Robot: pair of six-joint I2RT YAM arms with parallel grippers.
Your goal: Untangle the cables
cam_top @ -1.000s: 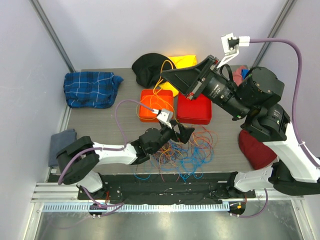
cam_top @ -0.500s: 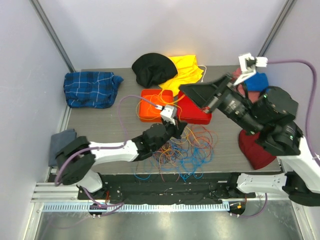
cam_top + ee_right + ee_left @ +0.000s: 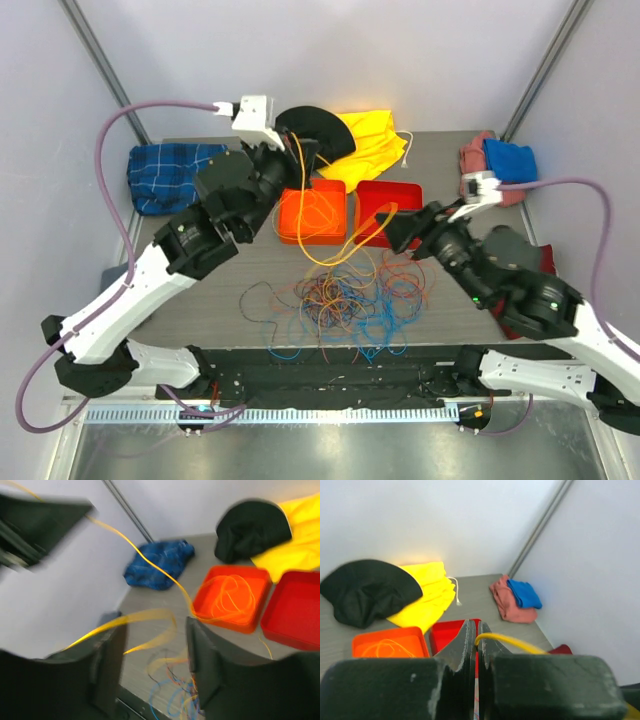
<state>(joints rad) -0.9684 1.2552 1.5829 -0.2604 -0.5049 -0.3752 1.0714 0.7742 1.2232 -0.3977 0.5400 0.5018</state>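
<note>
A tangle of orange, blue and dark cables lies on the grey table near its front edge. My left gripper is raised high over the back of the table, shut on a yellow cable. That cable hangs down in a loop and rises toward my right gripper. In the left wrist view the jaws pinch the yellow cable. My right gripper stands open high by the red tray; the blurred yellow cable runs loose between its fingers.
An orange tray with a coiled orange cable and a red tray sit mid-table. Behind them lie a black cloth and a yellow cloth. A blue plaid cloth is at back left, pink and blue cloths at back right.
My left gripper closed above the tangle and rose toward the back left, drawing the yellow cable up. My right arm came partway down by the red tray and its jaws opened.
</note>
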